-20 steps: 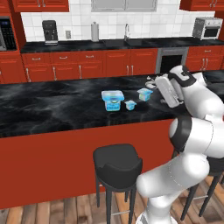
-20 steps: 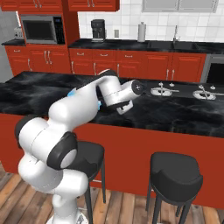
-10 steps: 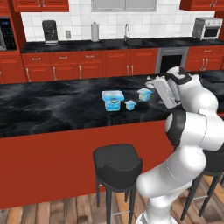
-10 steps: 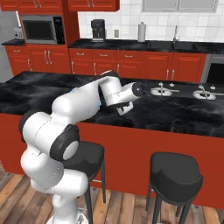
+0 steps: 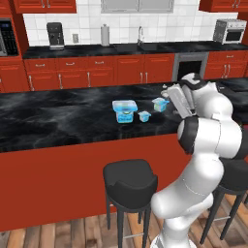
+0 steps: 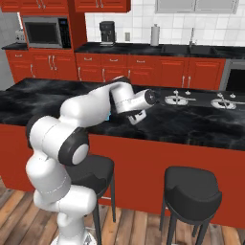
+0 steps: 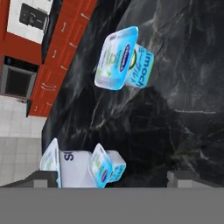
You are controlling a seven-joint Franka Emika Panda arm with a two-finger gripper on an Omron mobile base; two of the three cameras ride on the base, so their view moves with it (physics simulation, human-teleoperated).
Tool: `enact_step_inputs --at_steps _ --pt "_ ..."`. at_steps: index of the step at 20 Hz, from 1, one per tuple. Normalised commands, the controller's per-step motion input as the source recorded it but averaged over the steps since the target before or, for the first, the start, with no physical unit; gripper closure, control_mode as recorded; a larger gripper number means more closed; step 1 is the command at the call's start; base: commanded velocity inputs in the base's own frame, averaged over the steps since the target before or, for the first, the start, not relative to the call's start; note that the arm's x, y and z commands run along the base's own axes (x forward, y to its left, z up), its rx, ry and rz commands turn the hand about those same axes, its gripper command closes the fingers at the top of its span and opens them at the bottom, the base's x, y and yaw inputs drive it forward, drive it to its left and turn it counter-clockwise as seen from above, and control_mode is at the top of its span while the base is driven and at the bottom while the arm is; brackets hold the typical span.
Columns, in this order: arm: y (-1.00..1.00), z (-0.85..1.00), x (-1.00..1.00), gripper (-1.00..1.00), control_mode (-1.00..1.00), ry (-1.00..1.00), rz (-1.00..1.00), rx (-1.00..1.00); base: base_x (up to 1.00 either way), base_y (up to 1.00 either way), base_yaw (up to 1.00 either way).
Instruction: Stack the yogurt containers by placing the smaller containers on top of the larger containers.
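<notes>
Three yogurt containers stand on the black counter (image 5: 58,121). The wide light-blue tub (image 5: 124,110) is leftmost, the tiny white cup (image 5: 144,116) sits just right of it, and the mid-sized teal cup (image 5: 160,104) is furthest right. My gripper (image 5: 169,95) hovers just right of the mid-sized cup and holds nothing. In the hand view the mid-sized cup (image 7: 126,59) lies high in the picture. The tiny cup (image 7: 106,166) and the wide tub (image 7: 56,167) sit low, between my open gripper's (image 7: 116,179) widely spread fingertips (image 7: 43,177).
Black stools (image 5: 130,179) stand under the counter's front edge beside my base. Cooktop burners (image 6: 179,99) lie on the counter to the right of the hand. Red cabinets and a back counter with a coffee maker (image 5: 54,35) line the far wall.
My arm's elbow and upper links have swung a little while the hand stays almost in place beside the mid-sized cup. The three containers have not moved.
</notes>
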Motion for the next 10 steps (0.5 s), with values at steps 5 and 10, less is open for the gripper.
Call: enact_step_inputs --at_steps 5,10 --pt "-0.05 -0.06 0.19 -1.00 -1.00 0.00 0.00 0.00 0.00 0.00 0.00" --pt "-0.05 -0.06 0.18 -1.00 -1.00 0.00 0.00 0.00 0.00 0.00 0.00"
